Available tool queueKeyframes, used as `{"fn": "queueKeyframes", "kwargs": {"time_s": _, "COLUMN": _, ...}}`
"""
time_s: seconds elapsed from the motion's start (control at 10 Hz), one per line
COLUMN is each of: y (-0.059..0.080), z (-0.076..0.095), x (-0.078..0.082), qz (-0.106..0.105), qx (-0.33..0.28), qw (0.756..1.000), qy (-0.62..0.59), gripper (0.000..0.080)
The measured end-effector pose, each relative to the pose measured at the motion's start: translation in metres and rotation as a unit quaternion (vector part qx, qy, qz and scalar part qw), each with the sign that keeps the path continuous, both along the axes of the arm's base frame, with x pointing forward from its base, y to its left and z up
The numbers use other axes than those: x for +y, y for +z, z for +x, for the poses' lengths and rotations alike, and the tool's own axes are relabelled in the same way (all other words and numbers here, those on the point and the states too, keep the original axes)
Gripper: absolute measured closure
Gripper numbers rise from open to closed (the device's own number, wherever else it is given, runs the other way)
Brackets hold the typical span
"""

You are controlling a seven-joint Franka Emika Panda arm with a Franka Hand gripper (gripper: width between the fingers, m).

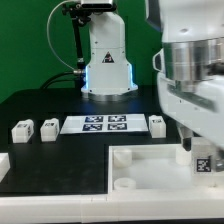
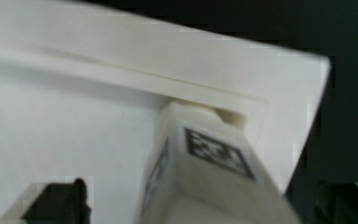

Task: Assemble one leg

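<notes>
- Only my wrist view showed this up close: my gripper (image 2: 158,195) was open around the leg (image 2: 208,160), a blocky white plastic peg with a black-and-white square tag on its face, its far end at a corner of the tray (image 2: 87,110).
- My dark fingertips (image 2: 55,200) sat blurred at the picture's edge.
- In the exterior view my gripper (image 1: 197,150) hung low over the tray (image 1: 150,170) at that view's right, and the leg (image 1: 203,163) showed its tag just under my fingers.
- The tray was a large, smooth white square with raised rims and round corner sockets.
- Only that view showed, beyond the tray, three more legs (image 1: 21,130) (image 1: 49,128) (image 1: 157,124) on the black table (image 1: 40,105), flanking the flat marker board (image 1: 105,124).
- My arm came steeply down from above; its white base (image 1: 107,60) stood farthest back.
</notes>
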State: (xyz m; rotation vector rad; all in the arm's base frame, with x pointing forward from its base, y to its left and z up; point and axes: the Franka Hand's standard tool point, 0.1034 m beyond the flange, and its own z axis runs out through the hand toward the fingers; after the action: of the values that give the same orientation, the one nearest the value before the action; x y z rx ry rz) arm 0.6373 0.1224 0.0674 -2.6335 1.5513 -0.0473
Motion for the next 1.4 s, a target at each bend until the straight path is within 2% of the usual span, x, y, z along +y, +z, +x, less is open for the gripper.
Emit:
{"fn": "queueKeyframes", "kwargs": {"time_s": 0.1, "y": -0.0005, "z": 0.0003, "x": -0.0027, "qz": 0.000, "qx": 0.000, "qw": 1.000, "qy": 0.008, "gripper": 0.0152}}
{"fn": "queueKeyframes", "kwargs": {"time_s": 0.4, "y": -0.0006, "z": 0.0006, "x": -0.0044, "qz": -0.013, "qx": -0.009, "qw": 0.986, "qy": 0.168, "gripper": 0.0150}}
{"fn": "queueKeyframes", "kwargs": {"time_s": 0.5, "y": -0.0008, "z": 0.0014, "x": -0.0057, "qz": -0.027, "qx": -0.018, "qw": 0.958, "qy": 0.285, "gripper": 0.0150}}
{"fn": "queueKeyframes", "kwargs": {"time_s": 0.6, "y": -0.0030, "z": -0.0020, "x": -0.0025, "qz": -0.041, "qx": -0.018, "qw": 0.904, "qy": 0.425, "gripper": 0.0150}}
{"fn": "queueKeyframes", "kwargs": {"time_s": 0.7, "y": -0.0039, "z": -0.0026, "x": -0.0048, "qz": -0.043, "qx": -0.019, "qw": 0.885, "qy": 0.464, "gripper": 0.0150}}
{"fn": "queueKeyframes", "kwargs": {"time_s": 0.9, "y": -0.0039, "z": -0.0026, "x": -0.0048, "qz": -0.042, "qx": -0.018, "qw": 0.898, "qy": 0.438, "gripper": 0.0177}}
{"fn": "queueKeyframes", "kwargs": {"time_s": 1.0, "y": -0.0039, "z": -0.0025, "x": -0.0051, "qz": -0.042, "qx": -0.018, "qw": 0.897, "qy": 0.439, "gripper": 0.0361}}
{"fn": "queueKeyframes", "kwargs": {"time_s": 1.1, "y": -0.0039, "z": -0.0027, "x": -0.0043, "qz": -0.037, "qx": -0.017, "qw": 0.917, "qy": 0.396, "gripper": 0.0361}}
{"fn": "queueKeyframes", "kwargs": {"time_s": 1.2, "y": -0.0040, "z": -0.0027, "x": -0.0040, "qz": -0.032, "qx": -0.014, "qw": 0.941, "qy": 0.337, "gripper": 0.0513}}
{"fn": "queueKeyframes", "kwargs": {"time_s": 1.4, "y": -0.0037, "z": -0.0020, "x": -0.0021, "qz": -0.024, "qx": -0.006, "qw": 0.972, "qy": 0.232, "gripper": 0.0511}}
